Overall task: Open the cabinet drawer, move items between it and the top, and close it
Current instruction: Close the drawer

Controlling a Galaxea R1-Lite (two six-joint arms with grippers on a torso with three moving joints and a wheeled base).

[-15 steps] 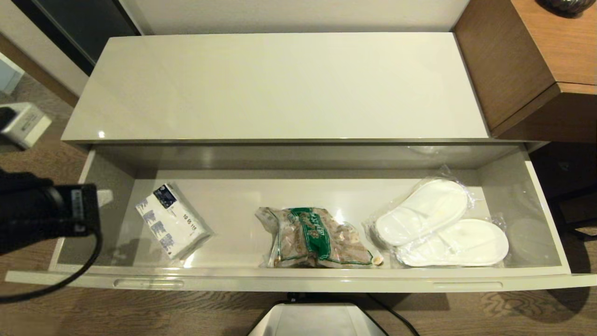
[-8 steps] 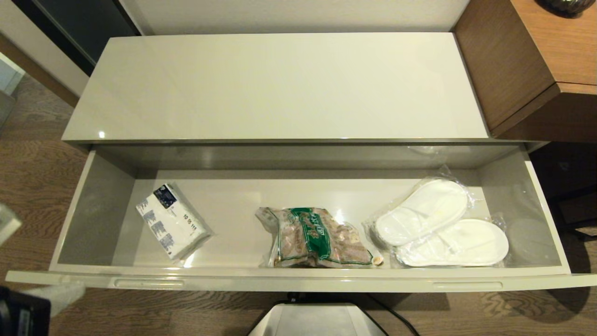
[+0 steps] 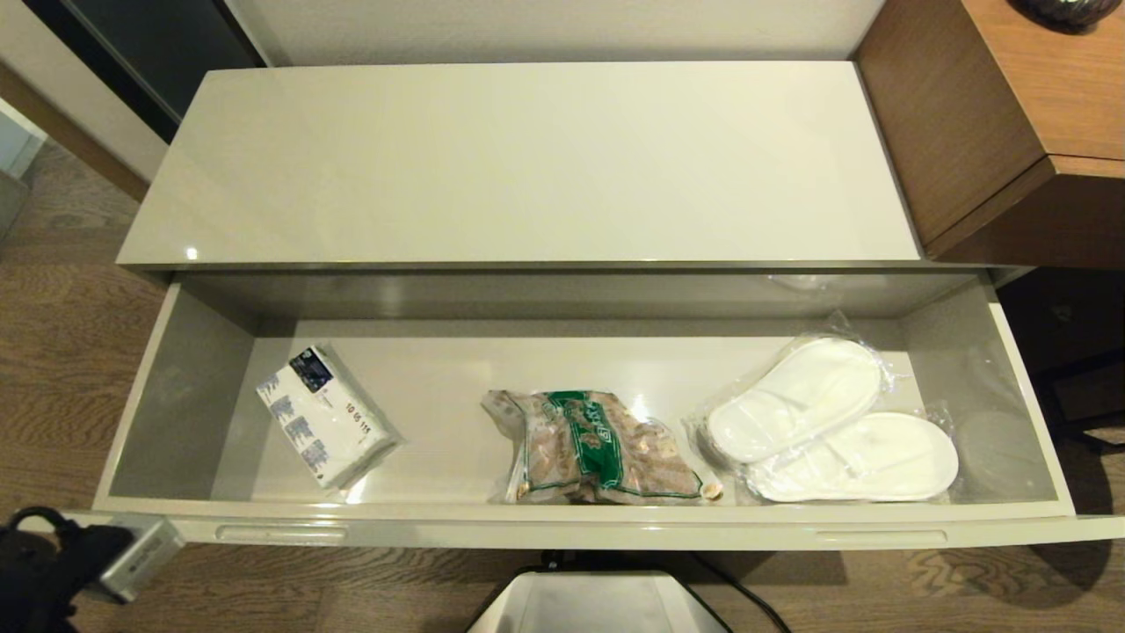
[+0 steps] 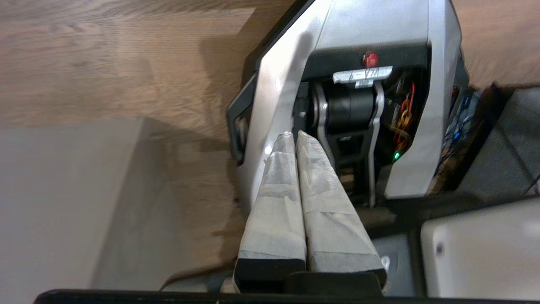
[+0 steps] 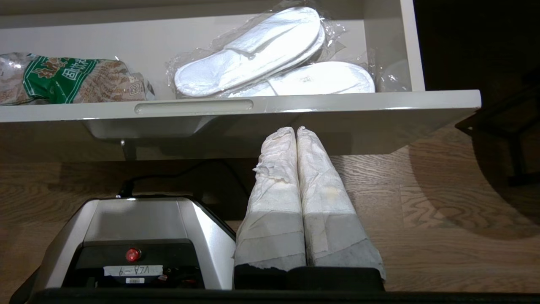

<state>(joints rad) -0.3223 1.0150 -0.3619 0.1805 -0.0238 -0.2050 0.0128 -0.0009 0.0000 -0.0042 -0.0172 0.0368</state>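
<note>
The cabinet drawer [image 3: 562, 530] stands pulled fully out below the cream-white top [image 3: 527, 167], which carries nothing. A white packet [image 3: 323, 415] with blue and dark print lies flat in the drawer's left part. My left arm [image 3: 61, 567] hangs low at the front left, outside the drawer's corner. Its gripper [image 4: 294, 134] is shut and empty, pointing toward my own base. The right gripper [image 5: 295, 130] is also shut and empty, just below the drawer's front rim [image 5: 337, 105] on its right half. It does not show in the head view.
A green and brown snack bag [image 3: 593, 448] lies mid-drawer, and white slippers in clear plastic [image 3: 831, 422] lie at its right. Brown wooden furniture [image 3: 993, 114] adjoins the cabinet on the right. My silver base [image 3: 598, 602] sits under the drawer front, on wood floor.
The left arm has dropped from beside the drawer's left wall to below its front left corner. The drawer and its contents have not moved.
</note>
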